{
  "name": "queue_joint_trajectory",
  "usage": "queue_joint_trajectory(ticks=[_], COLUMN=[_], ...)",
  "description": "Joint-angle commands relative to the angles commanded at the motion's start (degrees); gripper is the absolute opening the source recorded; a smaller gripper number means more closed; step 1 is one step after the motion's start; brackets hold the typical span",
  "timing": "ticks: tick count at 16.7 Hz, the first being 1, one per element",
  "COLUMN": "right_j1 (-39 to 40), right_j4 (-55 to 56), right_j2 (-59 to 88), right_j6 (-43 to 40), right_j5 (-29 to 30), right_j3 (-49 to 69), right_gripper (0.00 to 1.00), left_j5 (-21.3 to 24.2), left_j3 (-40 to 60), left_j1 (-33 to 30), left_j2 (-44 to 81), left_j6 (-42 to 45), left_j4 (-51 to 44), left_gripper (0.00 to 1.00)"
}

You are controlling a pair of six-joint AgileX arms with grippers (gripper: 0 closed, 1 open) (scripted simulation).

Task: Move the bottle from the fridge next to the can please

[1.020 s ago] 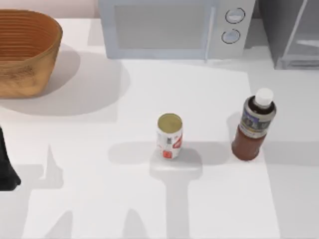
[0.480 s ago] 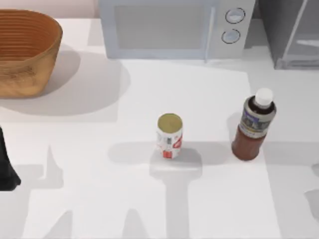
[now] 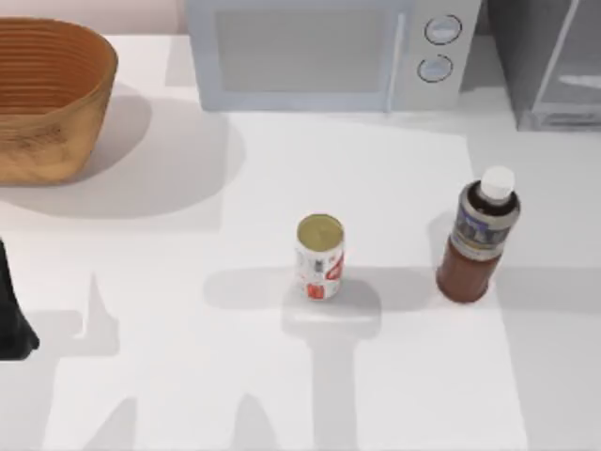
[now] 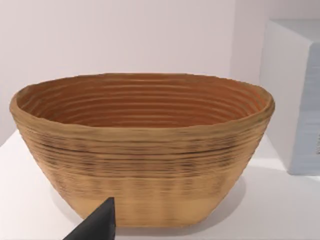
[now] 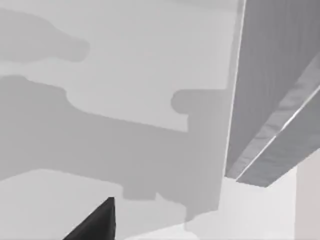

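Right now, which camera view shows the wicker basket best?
The left wrist view: the basket faces it whole, ribbed inside and rim visible. The top view shows it cut off at the table's far left corner. The right wrist view faces the fridge.

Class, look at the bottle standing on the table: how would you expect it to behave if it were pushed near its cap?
The bottle is tall and narrow on a small base, so it would probably tip rather than slide. The dark liquid fills it nearly to the neck, so it is likely heavy for its size. On its side, its round body might roll.
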Motion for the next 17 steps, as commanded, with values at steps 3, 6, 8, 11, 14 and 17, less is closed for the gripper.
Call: queue_joint_trajectory(ticks=[3, 6, 8, 11, 14, 17], right_j1=[-11.02, -17.04, -18.64, -18.81, -18.53, -16.06], right_j4=[-0.72, -1.37, -1.69, -1.74, -1.57, 1.76], right_j2=[12.80, 20.33, 22.43, 22.66, 22.52, 22.70], right_j6=[-11.09, -17.04, -18.51, -18.65, -18.50, -14.93], right_j5=[-4.58, -7.39, -8.21, -8.31, -8.20, -7.64], right_j3=[3.49, 5.67, 6.35, 6.43, 6.25, 6.24], right_gripper=[1.00, 1.00, 1.00, 1.00, 1.00, 1.00], left_j5=[0.00, 0.00, 0.00, 0.00, 0.00, 0.00], left_j3=[0.00, 0.00, 0.00, 0.00, 0.00, 0.00], left_j1=[0.00, 0.00, 0.00, 0.00, 0.00, 0.00], left_j2=[0.00, 0.00, 0.00, 0.00, 0.00, 0.00], left_j6=[0.00, 0.00, 0.00, 0.00, 0.00, 0.00], left_j4=[0.00, 0.00, 0.00, 0.00, 0.00, 0.00], left_gripper=[1.00, 1.00, 1.00, 1.00, 1.00, 1.00])
